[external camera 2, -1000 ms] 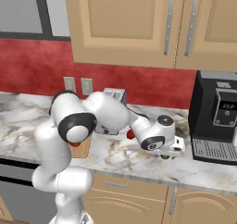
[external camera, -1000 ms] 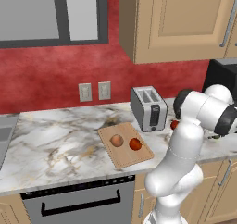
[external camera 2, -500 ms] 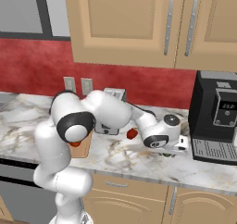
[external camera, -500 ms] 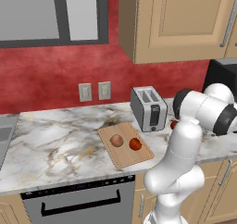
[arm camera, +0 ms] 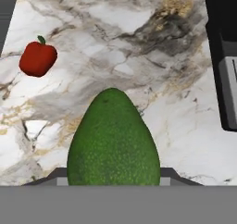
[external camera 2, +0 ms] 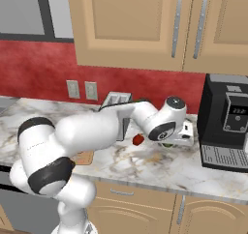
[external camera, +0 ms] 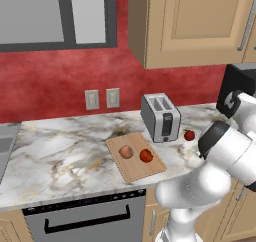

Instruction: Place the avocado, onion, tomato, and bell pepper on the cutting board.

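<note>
The green avocado (arm camera: pixel 113 140) sits between my gripper's (arm camera: pixel 113 179) fingertips, which press its two sides just above the marble counter (arm camera: pixel 139 42). In the right base view the gripper (external camera 2: pixel 175 140) hangs low in front of the coffee machine, a sliver of green under it. The deep-red bell pepper (arm camera: pixel 38 58) lies on the counter to the left of the avocado, right of the toaster (external camera: pixel 189 135). On the wooden cutting board (external camera: pixel 135 172) rest the tan onion (external camera: pixel 126 151) and the orange-red tomato (external camera: pixel 146 156), side by side.
A silver toaster (external camera: pixel 161 117) stands behind the board's right corner. A black coffee machine (external camera 2: pixel 227 122) rises close to the right of the gripper, its dark base (arm camera: pixel 224 56) beside the avocado. Wall outlets (external camera: pixel 102 99) and upper cabinets are behind.
The jaws have closed in on the avocado. The hand has moved up with the avocado. Onion, tomato and bell pepper have not moved.
</note>
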Controlling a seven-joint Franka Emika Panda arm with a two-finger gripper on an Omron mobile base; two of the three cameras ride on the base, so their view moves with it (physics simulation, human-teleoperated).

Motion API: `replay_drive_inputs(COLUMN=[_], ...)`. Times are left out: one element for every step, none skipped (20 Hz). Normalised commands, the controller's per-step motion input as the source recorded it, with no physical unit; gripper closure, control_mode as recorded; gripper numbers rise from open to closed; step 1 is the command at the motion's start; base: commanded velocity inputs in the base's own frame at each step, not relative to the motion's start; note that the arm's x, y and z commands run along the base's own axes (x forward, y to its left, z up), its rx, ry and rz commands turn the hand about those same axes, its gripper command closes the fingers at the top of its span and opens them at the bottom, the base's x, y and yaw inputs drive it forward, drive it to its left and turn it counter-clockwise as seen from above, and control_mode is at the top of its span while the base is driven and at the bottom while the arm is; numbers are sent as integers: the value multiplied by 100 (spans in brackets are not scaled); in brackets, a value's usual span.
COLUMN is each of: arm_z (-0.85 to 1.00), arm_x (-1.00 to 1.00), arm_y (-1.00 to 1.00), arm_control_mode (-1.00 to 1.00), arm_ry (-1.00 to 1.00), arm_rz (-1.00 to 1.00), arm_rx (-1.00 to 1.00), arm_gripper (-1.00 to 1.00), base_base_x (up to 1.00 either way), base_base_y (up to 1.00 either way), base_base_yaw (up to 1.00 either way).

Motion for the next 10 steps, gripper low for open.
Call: replay_drive_inputs(arm_z=[87, 78, 72, 65, 57, 51, 44, 36, 27, 24], arm_x=[-45, -47, -51, -53, -54, -53, -54, -59, -49, -41], arm_y=[74, 76, 79, 81, 83, 84, 82, 74, 79, 84], arm_control_mode=[-100, -100, -100, -100, -100, -100, -100, -100, -100, -100], arm_ry=[0, 0, 0, 0, 0, -1, -3, -12, -9, -8], arm_rz=[0, 0, 0, 0, 0, 0, 0, 0, 0, 0], arm_rx=[0, 0, 0, 0, 0, 0, 0, 0, -1, -2], arm_gripper=[100, 100, 100, 100, 100, 100, 100, 100, 100, 100], base_base_x=[0, 0, 0, 0, 0, 0, 0, 0, 0, 0], base_base_y=[0, 0, 0, 0, 0, 0, 0, 0, 0, 0], base_base_yaw=[0, 0, 0, 0, 0, 0, 0, 0, 0, 0])
